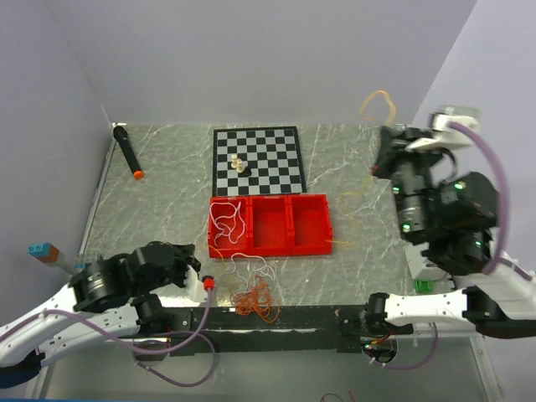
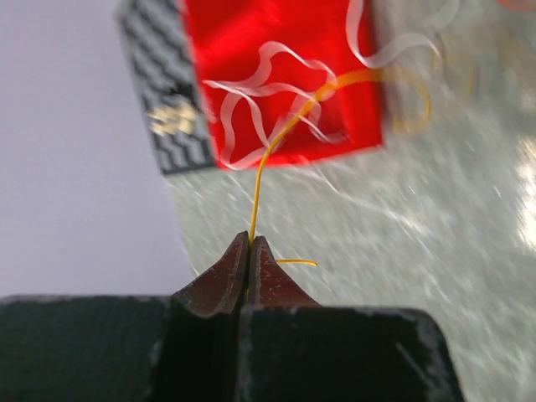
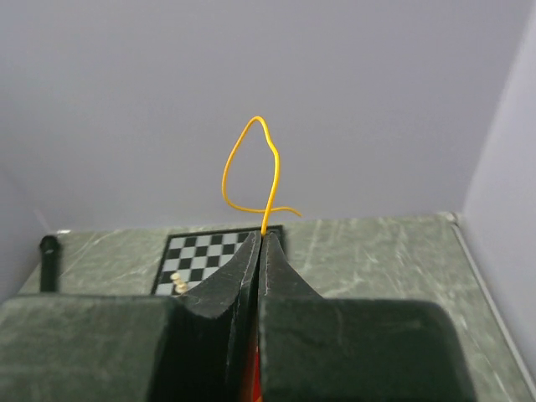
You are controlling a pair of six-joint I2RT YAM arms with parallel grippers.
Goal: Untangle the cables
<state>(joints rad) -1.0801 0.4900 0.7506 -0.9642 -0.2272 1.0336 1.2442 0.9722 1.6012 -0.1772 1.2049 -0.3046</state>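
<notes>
Left end effector (image 2: 251, 243) and right end effector (image 3: 261, 234) both clamped on yellow cable (image 2: 285, 134), spanning red tray (image 1: 289, 249). White cable (image 1: 226, 219) in left compartment crosses it; red-orange cable (image 1: 255, 299) at near bench (image 1: 167, 167) edge. Pulling apart may snag white loops.

Both our grippers are pinched tight, one arm low and one arm high.

Our left arm (image 1: 100, 293) lies low along the near edge of the table, its left gripper (image 2: 250, 241) pointing inward with the jaws pressed together on a strand of yellow cable (image 2: 260, 184). Our right arm (image 1: 444, 209) rears up at the right side, wrist raised, and its right gripper (image 3: 261, 237) is likewise clamped on yellow cable that loops above the fingertips.
</notes>
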